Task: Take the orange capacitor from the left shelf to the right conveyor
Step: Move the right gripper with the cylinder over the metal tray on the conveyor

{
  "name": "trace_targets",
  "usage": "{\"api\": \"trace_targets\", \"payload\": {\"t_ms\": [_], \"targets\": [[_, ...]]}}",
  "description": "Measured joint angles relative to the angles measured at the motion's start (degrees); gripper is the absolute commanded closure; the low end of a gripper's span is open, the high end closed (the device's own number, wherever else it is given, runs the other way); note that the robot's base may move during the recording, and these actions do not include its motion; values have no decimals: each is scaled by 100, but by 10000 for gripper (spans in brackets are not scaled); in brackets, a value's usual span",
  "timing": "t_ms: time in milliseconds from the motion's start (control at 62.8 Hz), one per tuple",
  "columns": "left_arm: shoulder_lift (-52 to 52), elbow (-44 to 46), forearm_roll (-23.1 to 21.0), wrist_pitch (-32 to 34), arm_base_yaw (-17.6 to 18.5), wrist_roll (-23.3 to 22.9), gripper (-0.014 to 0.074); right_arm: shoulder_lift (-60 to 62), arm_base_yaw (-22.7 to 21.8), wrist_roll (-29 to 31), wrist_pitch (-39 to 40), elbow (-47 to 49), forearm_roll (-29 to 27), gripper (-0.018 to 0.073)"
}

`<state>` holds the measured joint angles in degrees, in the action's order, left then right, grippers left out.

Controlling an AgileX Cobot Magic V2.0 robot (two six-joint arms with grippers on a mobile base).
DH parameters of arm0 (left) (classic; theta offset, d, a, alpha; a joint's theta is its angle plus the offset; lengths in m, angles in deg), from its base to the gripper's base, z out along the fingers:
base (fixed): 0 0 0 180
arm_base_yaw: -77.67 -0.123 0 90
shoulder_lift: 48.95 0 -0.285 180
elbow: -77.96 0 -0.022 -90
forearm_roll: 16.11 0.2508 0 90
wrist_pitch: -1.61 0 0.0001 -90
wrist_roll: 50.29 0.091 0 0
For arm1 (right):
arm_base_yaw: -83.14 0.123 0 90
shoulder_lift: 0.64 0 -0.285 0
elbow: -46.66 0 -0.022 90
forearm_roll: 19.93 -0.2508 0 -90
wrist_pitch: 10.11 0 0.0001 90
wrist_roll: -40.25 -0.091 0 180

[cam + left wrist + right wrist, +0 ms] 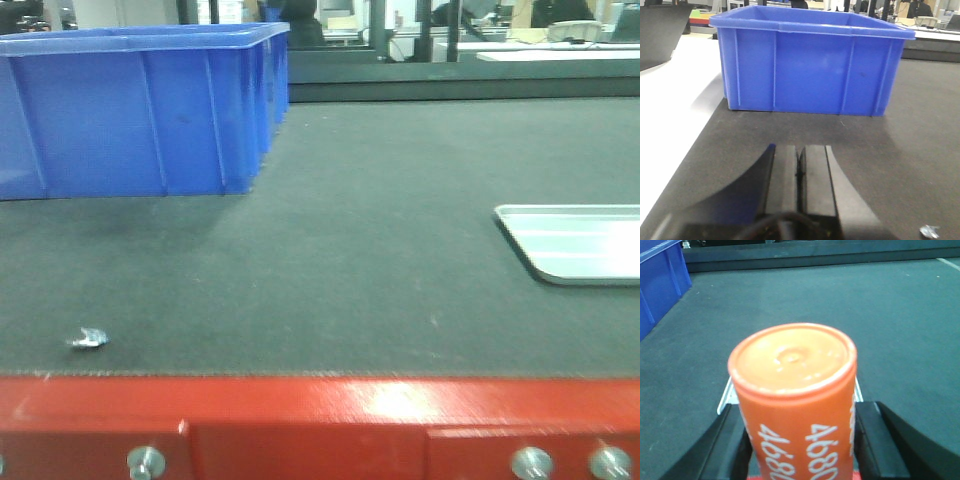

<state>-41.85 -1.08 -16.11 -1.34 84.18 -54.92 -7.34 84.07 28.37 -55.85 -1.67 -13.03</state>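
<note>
Orange capacitor (795, 390) clamped between the right gripper (800, 416) fingers, its end past their tips, conveyor belt (890, 315) beyond, left gripper (800, 165) pressed together, empty, blue bin (810, 75) ahead

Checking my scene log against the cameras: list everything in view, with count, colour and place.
conveyor belt: one, dark grey, fills most of the scene
red frame: one, glossy red, along the belt's front edge
blue bin: one, blue, on the belt, rear left
metal tray: one, silvery, on the belt at right, partly cut off
small scrap: one, silvery, on the belt, front left
white surface: one, white, left of the belt
orange capacitor: one, orange with white 4680, in right hand
left hand: one, black, shut, empty, facing bin
right hand: one, black, shut on capacitor
</note>
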Motion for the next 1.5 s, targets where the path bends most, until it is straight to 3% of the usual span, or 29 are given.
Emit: {"api": "trace_targets", "payload": {"t_ms": [1497], "targets": [[0,0,0,0,0,0,701,-55,0,0,192,0,0,377]]}}
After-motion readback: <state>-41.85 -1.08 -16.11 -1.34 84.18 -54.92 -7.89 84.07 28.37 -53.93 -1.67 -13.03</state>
